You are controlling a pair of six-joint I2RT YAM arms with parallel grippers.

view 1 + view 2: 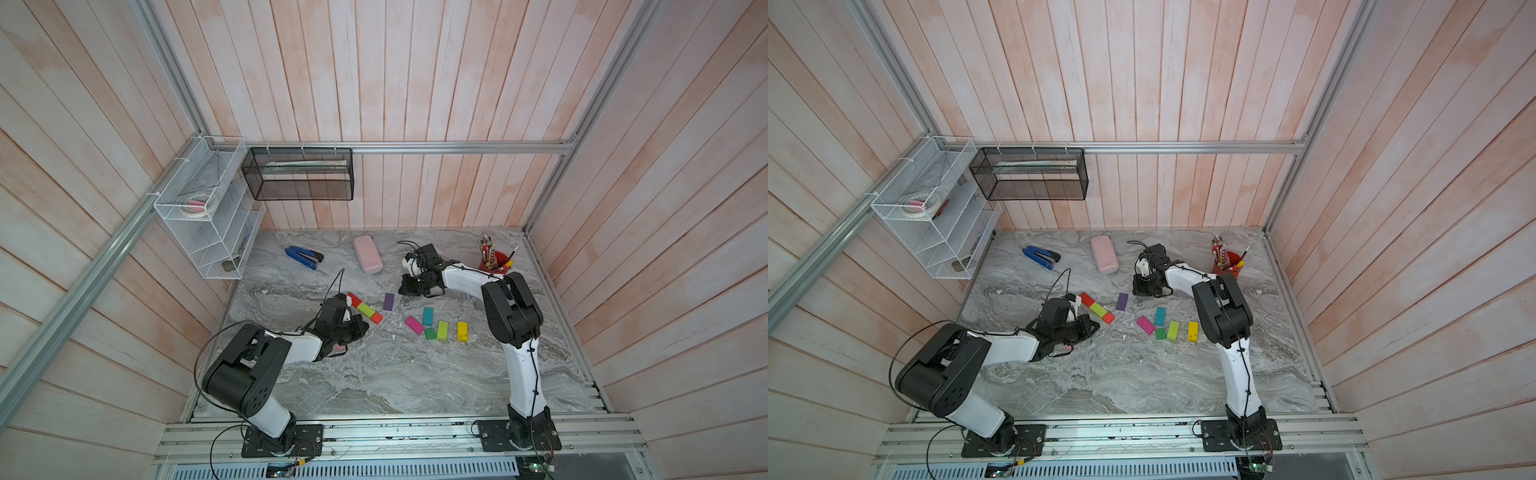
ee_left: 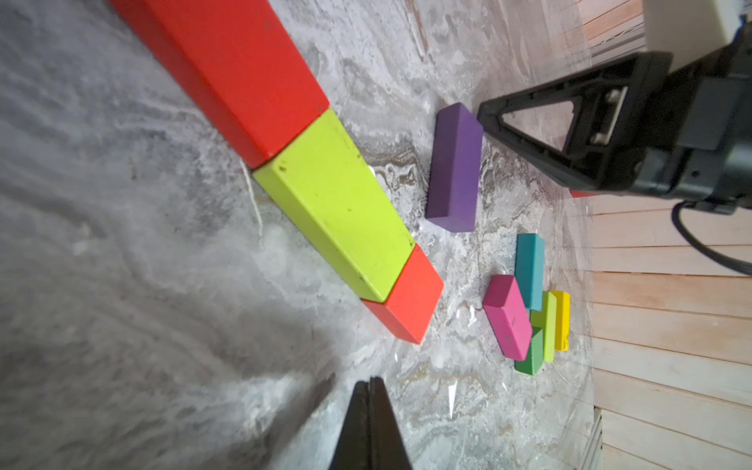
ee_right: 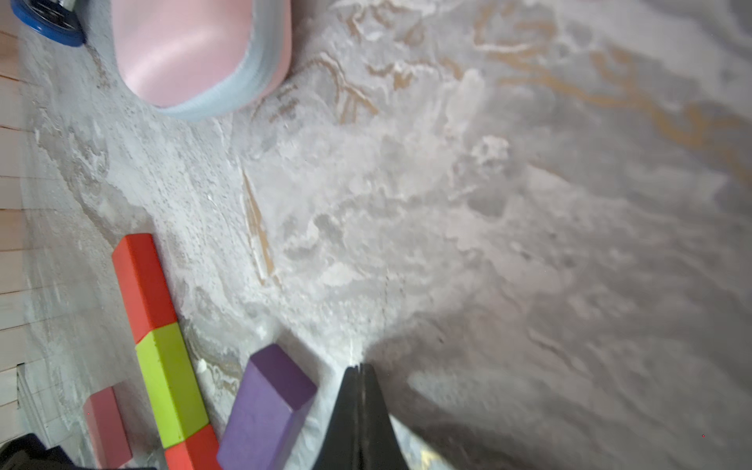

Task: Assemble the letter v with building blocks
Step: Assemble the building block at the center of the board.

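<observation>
A red brick [image 1: 354, 298], a lime brick [image 1: 365, 308] and a short red cube [image 1: 376, 318] lie end to end in a slanted row [image 2: 325, 191]. A purple brick [image 1: 388, 301] lies alone to their right. Further right cluster a teal [image 1: 428, 316], a magenta [image 1: 414, 325], a second lime [image 1: 442, 331] and a yellow brick [image 1: 462, 331], plus a green cube [image 1: 430, 333]. A pink brick [image 3: 106, 423] lies partly under my left arm. My left gripper [image 2: 370, 380] is shut and empty, a short way from the red cube. My right gripper [image 3: 358, 368] is shut and empty beside the purple brick's far end [image 3: 280, 366].
A pale pink case [image 1: 368, 254] and a blue and black stapler [image 1: 303, 257] lie at the back of the marble table [image 1: 374, 374]. A red cup of pencils [image 1: 494, 259] stands at the back right. A white wire shelf [image 1: 208, 232] and a black mesh basket [image 1: 299, 174] hang on the walls.
</observation>
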